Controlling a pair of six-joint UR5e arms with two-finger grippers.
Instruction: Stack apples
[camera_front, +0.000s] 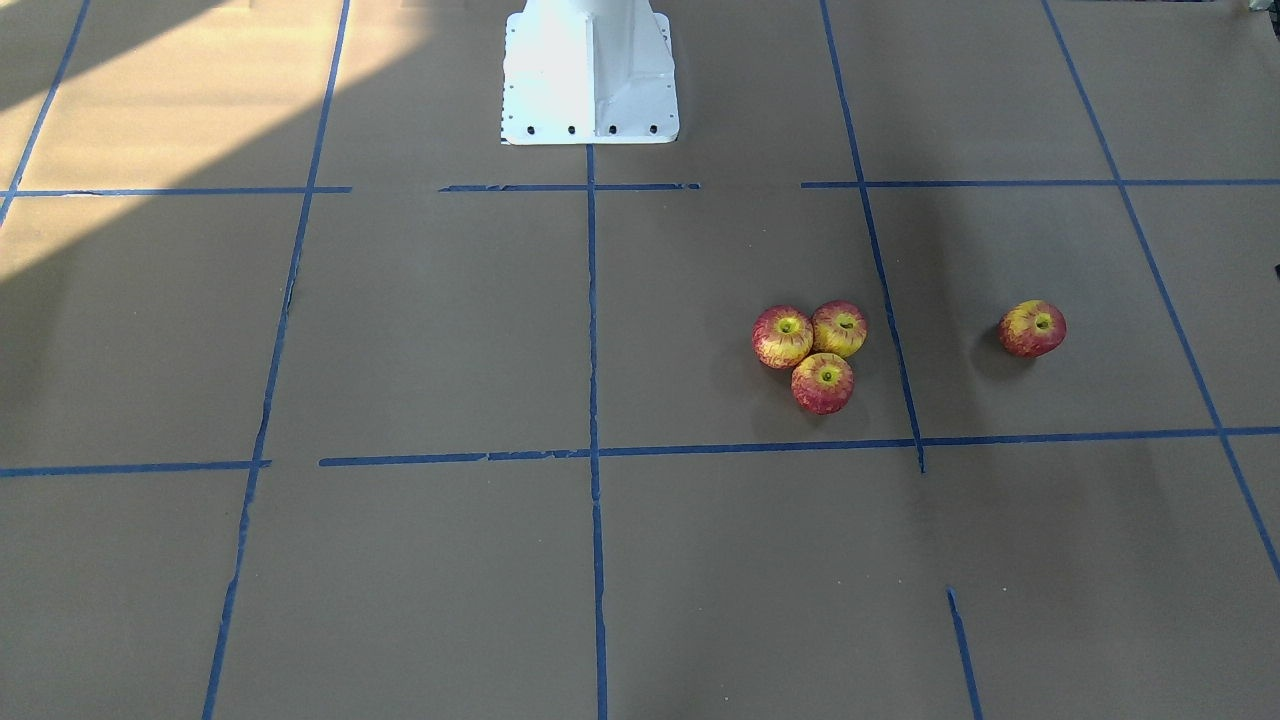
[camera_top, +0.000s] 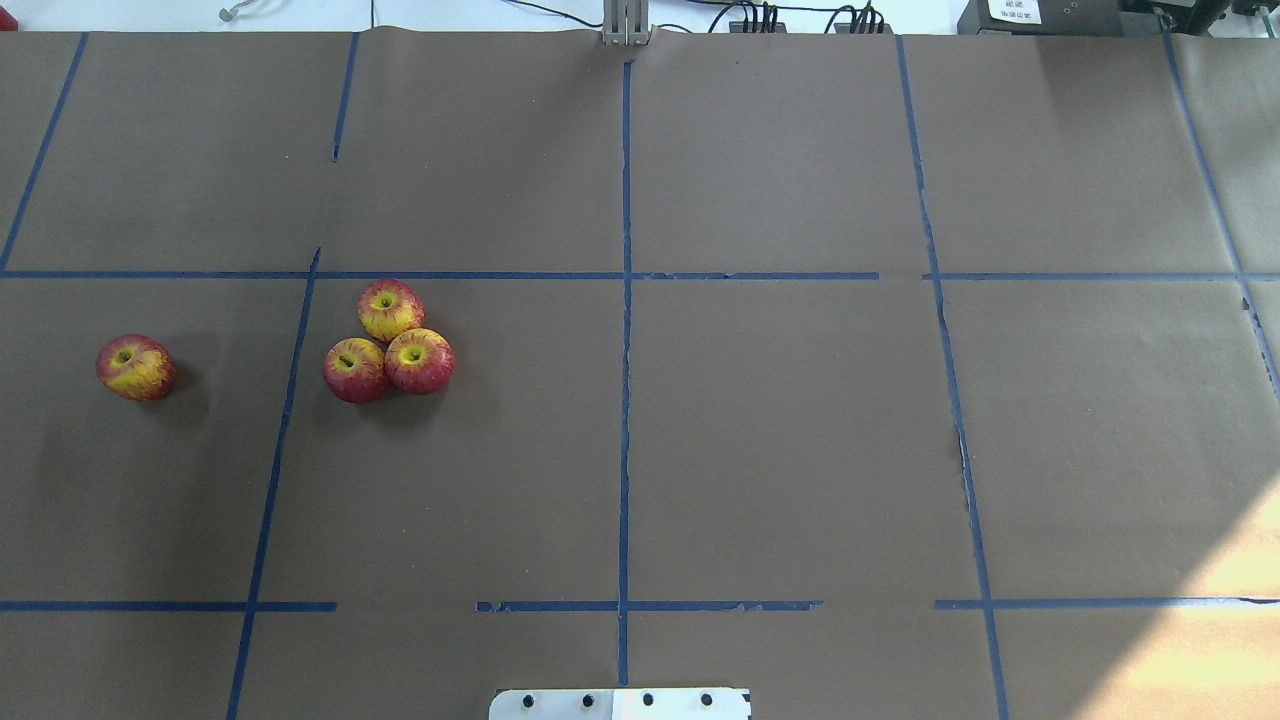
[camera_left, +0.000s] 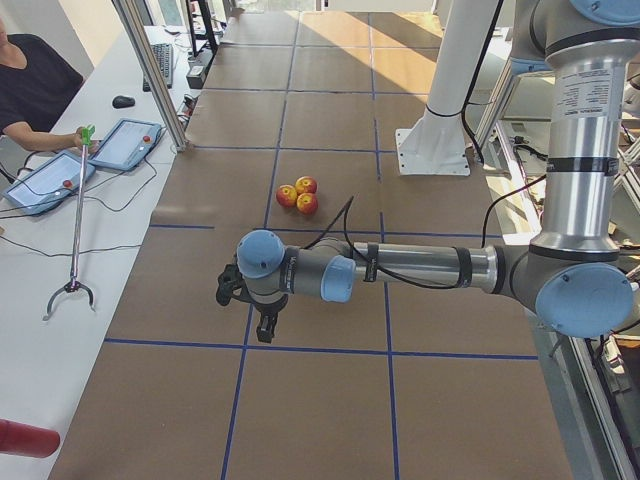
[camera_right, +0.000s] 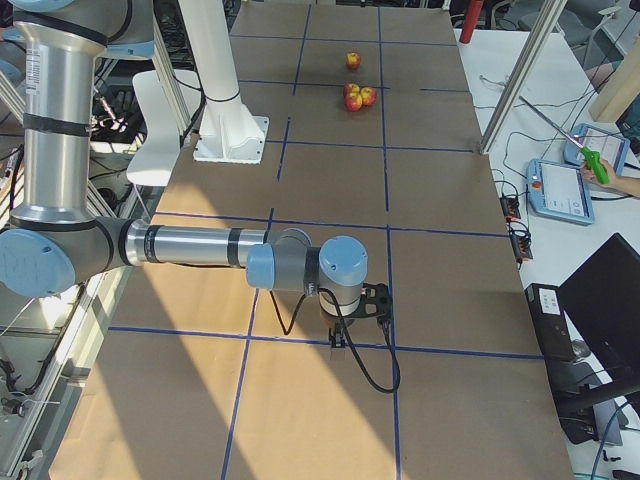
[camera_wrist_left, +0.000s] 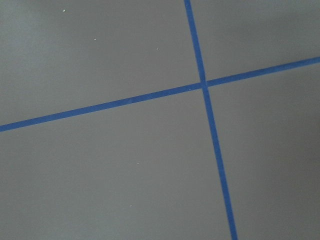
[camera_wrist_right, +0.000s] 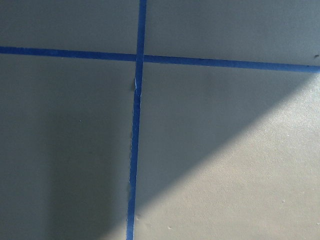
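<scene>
Three apples (camera_top: 390, 310) (camera_top: 355, 370) (camera_top: 420, 360) lie touching in a cluster on the brown table, on the robot's left side; none rests on another. In the front-facing view the cluster (camera_front: 822, 383) is right of centre. A fourth apple (camera_top: 135, 367) lies alone further left, also seen in the front-facing view (camera_front: 1032, 328). My left gripper (camera_left: 266, 326) shows only in the exterior left view, hanging above the table well short of the cluster (camera_left: 298, 193). My right gripper (camera_right: 338, 338) shows only in the exterior right view, far from the apples (camera_right: 358, 96). Both are open.
Blue tape lines (camera_top: 625, 400) divide the brown paper cover into squares. The white robot base (camera_front: 590, 75) stands at the table's robot-side edge. An operator (camera_left: 30, 80) sits at a side desk with tablets (camera_left: 130, 143) and a grabber stick (camera_left: 78, 215).
</scene>
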